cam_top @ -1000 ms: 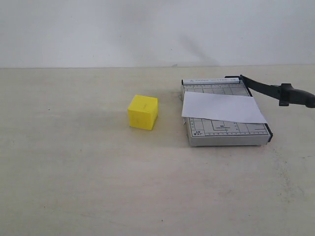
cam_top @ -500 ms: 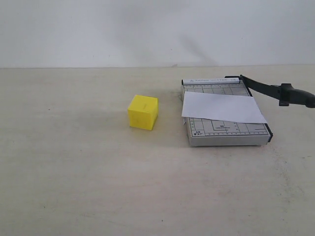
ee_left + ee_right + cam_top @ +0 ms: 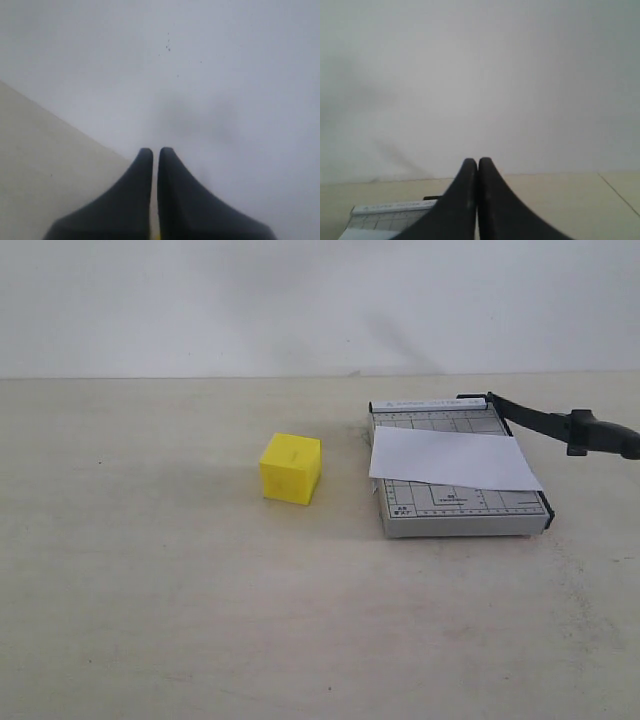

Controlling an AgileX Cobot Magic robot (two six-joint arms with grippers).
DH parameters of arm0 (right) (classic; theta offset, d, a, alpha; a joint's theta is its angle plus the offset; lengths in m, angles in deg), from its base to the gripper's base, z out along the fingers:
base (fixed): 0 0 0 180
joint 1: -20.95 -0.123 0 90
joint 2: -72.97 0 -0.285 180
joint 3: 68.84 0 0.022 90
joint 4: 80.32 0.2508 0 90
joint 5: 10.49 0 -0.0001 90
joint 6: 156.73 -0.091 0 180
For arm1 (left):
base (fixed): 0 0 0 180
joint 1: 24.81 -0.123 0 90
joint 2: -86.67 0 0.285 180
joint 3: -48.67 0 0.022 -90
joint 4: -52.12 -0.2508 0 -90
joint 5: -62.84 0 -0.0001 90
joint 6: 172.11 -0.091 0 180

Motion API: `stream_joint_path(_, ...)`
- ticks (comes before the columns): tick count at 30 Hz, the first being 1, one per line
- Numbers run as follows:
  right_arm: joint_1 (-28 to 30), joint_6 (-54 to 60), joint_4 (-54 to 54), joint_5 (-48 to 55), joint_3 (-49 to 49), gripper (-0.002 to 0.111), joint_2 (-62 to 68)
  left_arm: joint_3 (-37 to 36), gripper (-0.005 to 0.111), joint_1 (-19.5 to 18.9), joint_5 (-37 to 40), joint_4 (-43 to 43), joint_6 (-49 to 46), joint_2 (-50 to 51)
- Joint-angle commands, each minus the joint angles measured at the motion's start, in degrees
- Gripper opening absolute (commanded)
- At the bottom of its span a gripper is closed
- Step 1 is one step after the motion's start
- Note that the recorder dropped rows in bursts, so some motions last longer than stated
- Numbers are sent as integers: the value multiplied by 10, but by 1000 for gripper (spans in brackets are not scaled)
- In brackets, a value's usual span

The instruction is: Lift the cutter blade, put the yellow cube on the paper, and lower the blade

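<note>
The cube (image 3: 290,468) sits on the bare desk (image 3: 150,590), well apart from the paper (image 3: 450,460), so that step is not done. The paper lies flat across the board (image 3: 455,508). The blade (image 3: 540,420) angles away from its hinge, out past the board's right edge, and looks lifted off it. From this angle, though, you can't be sure how high it stands. If the raise counts as done, you have two steps left: set the cube on the paper, then lower the blade.

Neither arm shows in the exterior view, so both are clear of the work. Your left fingers (image 3: 130,200) are pressed almost together with only a hairline slit between them, and they hold nothing. They point at the wall over the desk's far edge. Your right fingers (image 3: 460,200) meet tip to tip, also empty, and face the wall with a corner of the board beside them. Both wrists look roughly level, aimed at the wall, not down at the work.
</note>
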Motion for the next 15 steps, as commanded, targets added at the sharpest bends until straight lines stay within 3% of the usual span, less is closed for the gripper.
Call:
stream_joint_path(1, 4, 52, 226, -187, 3, 0, 39, 2, 4, 1, -111, 28, -3, -2)
stream_joint_path(3, 4, 64, 241, -234, 4, 0, 60, 15, 4, 1, -82, 25, -9, 2)
stream_joint_path(7, 4, 160, 230, -116, 15, 0, 95, 92, 4, 1, 75, -57, -53, 116)
stream_joint_path(12, 4, 149, 248, -77, 16, 0, 173, 192, 4, 1, 95, -60, -152, 337)
stream_joint_path(15, 4, 140, 269, -34, 16, 0, 208, 298, 4, 12, 129, -60, -242, 475)
